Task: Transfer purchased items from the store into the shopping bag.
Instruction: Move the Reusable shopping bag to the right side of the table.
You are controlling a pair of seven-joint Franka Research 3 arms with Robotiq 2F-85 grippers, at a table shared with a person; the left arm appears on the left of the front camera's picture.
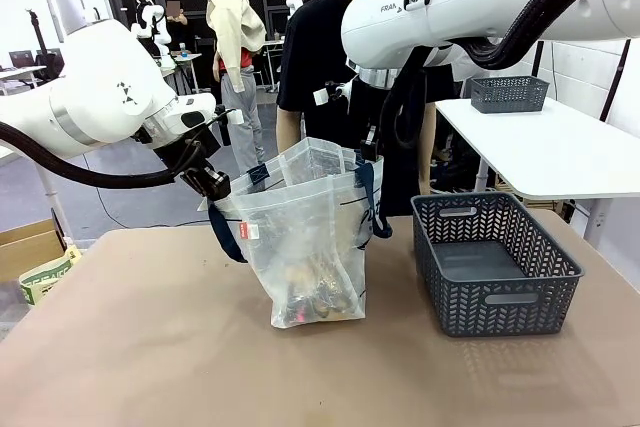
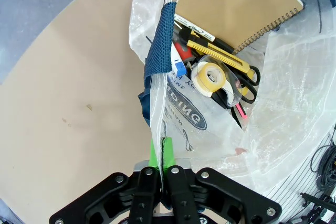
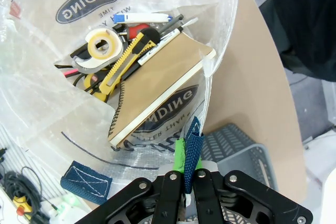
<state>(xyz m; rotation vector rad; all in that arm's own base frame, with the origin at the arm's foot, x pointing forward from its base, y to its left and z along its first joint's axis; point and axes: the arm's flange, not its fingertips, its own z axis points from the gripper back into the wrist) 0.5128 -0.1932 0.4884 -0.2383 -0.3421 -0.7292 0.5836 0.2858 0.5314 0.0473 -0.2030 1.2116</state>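
left pincer point(image 2: 160, 153): clenched. its green pads point(image 2: 153, 153) meet on the clear film at the rim of the shopping bag point(image 2: 286, 103) and grip it. just ahead of the fingertips, a navy strap point(image 2: 161, 40) lies along the same rim edge.

right pincer point(image 3: 188, 153): clenched, grasping the opposite rim of the shopping bag. a navy strap end point(image 3: 193, 148) stands between its pads.

bag position: the mouth is spread between the two pincers. the bag bottom rests on the table point(image 1: 130, 347) below both.

purchased items point(image 2: 220, 61): inside the bag, at its bottom, beyond the fingertips of both pincers. identifiable parts:
- tan spiral-bound notebook point(image 2: 236, 9), tilted, the item closest to the right pincer.
- yellow utility knife point(image 2: 215, 52), touching the tape.
- roll of clear tape point(image 2: 209, 75).
- black-handled scissors point(image 2: 247, 85), partly under the tape.
- white and blue marker point(image 3: 142, 18), farthest from the right pincer.

store point(image 1: 495, 322): the dark grey basket stands upright on the table, outboard of the right pincer and near the bag. in the right wrist view one corner of it shows just beneath that pincer's fingers.
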